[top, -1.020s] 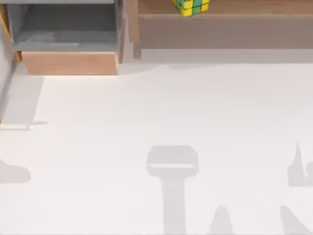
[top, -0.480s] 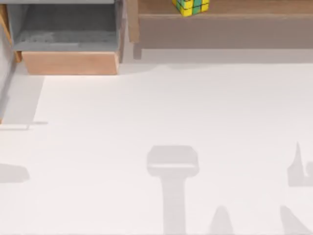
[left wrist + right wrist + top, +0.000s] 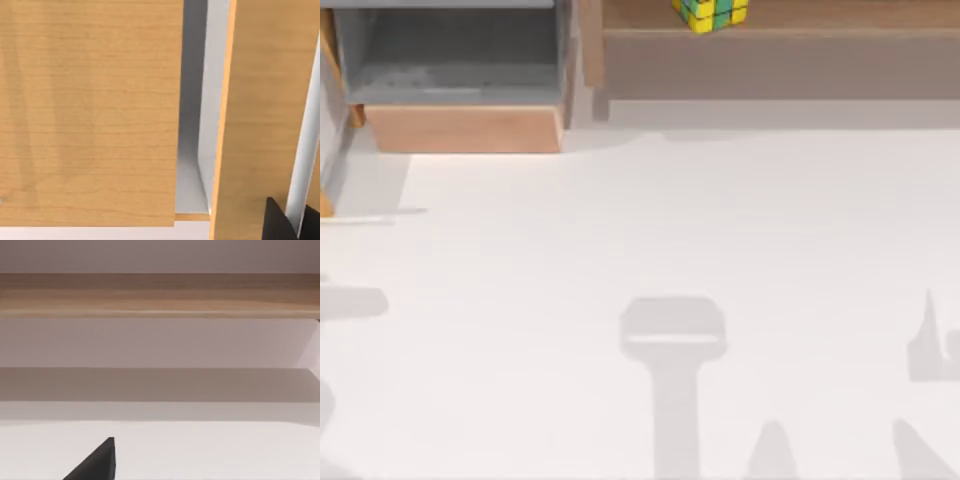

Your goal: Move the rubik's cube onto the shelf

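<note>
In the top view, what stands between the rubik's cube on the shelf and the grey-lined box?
In the top view, only the shelf's wooden side post stands between the rubik's cube and the grey-lined box.

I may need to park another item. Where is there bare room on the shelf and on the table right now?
The shelf is bare along its whole stretch right of the rubik's cube, which sits near its left end by the side post. The white table in front of the shelf and the grey-lined wooden box carries only shadows. The tight spot is the shelf's left end, between cube and post.
</note>
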Tool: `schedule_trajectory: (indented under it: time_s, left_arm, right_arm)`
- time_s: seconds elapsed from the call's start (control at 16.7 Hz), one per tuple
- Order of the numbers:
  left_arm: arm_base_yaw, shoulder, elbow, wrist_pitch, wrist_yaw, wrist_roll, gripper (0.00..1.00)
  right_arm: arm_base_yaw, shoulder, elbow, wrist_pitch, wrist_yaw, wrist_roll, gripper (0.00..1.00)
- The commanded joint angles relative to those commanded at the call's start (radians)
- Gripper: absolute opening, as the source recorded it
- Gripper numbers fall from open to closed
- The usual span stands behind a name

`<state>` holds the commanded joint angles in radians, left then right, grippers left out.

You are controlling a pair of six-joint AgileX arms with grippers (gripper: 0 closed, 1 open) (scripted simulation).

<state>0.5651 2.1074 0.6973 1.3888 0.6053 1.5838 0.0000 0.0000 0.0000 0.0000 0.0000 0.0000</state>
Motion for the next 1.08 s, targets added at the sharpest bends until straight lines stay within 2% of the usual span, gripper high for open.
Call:
schedule_trajectory:
  time_s: [0.48,0.84,1.08]
  left_arm:
    - [-0.026,0.027,0.048,-0.040,-0.031,-0.003,0.00]
    - [-0.099,0.115,0.258,-0.147,-0.100,-0.007,0.00]
    - [-0.109,0.126,0.279,-0.163,-0.111,-0.008,0.00]
  right_arm:
    - [0.000,0.000,0.000,0.000,0.000,0.000,1.00]
    - [0.000,0.000,0.000,0.000,0.000,0.000,1.00]
    - [0.000,0.000,0.000,0.000,0.000,0.000,1.00]
